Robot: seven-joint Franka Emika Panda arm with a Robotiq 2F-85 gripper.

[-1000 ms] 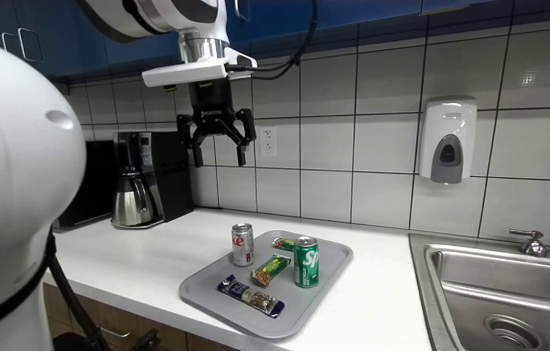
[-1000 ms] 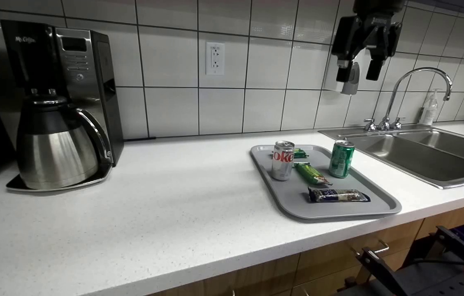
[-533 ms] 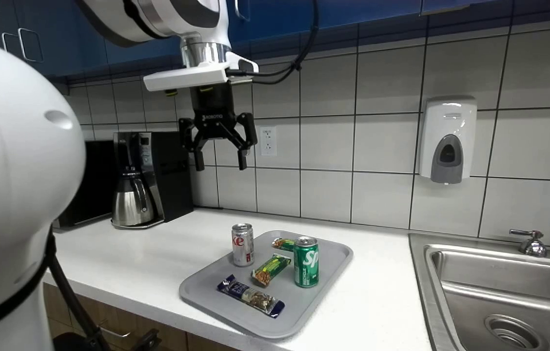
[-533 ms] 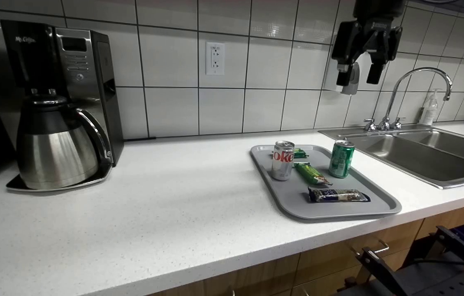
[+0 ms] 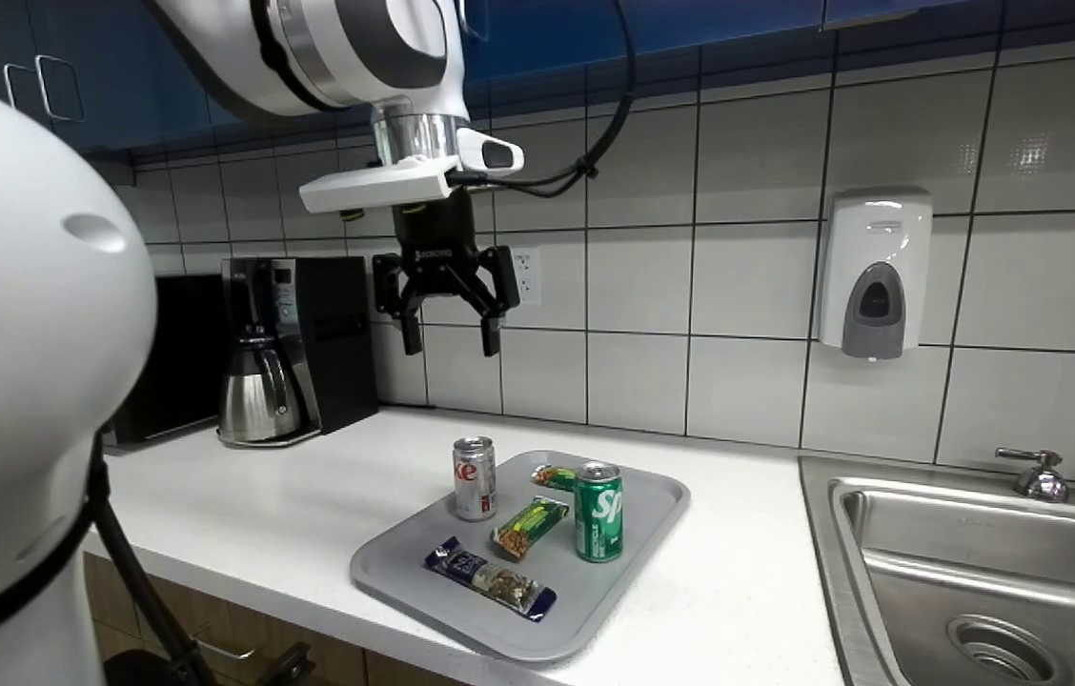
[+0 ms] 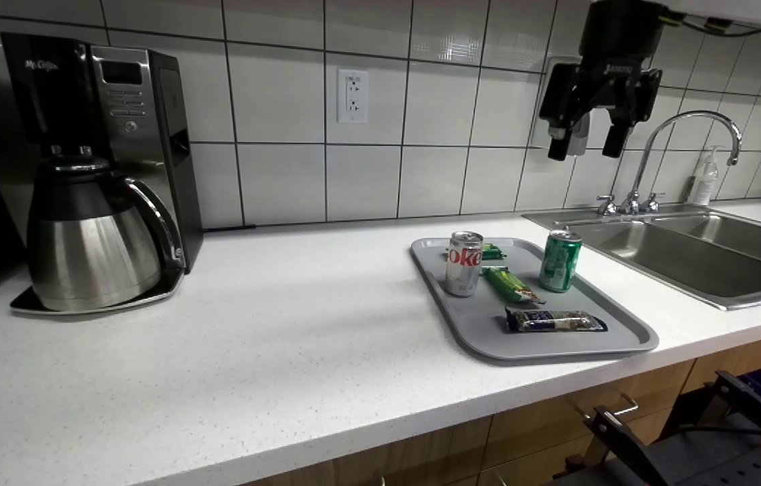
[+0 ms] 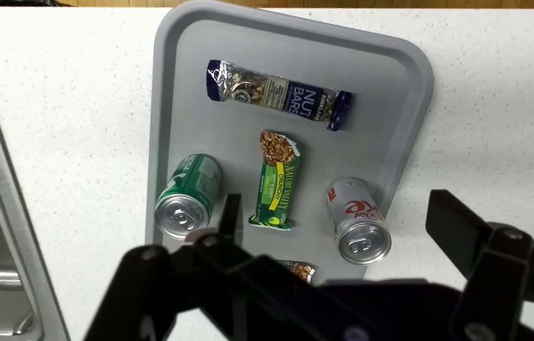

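1. Black and carrying nothing, the gripper hangs high over the bench, its fingers spread wide apart and touching nothing. That stance looks right for any approach from here.
2. Silver Diet Coke can: upright on the grey tray, well below the gripper. In the wrist view it shows within the span of the fingertips. For a clean straddle, I would centre over it first, drop straight, and squeeze softly, since thin aluminium could dent.
3. Green Sprite can: also upright on the tray below, showing just outside one finger in the wrist view. That finger probably needs the most care; a slanted descent could tip the can.
4. Nature Valley bar: flat between the cans, below the gripper. Near it lies a second green bar, partly covered by the gripper in the wrist view. Flat packs would call for a low pinch across their width.
5. Kirkland nut bar: flat on the tray, farther out from the gripper, toward the bench's front edge.
6. Steel sink: well off on the gripper's Sprite side, with the coffee maker well off on the opposite side; neither should hinder a vertical move.
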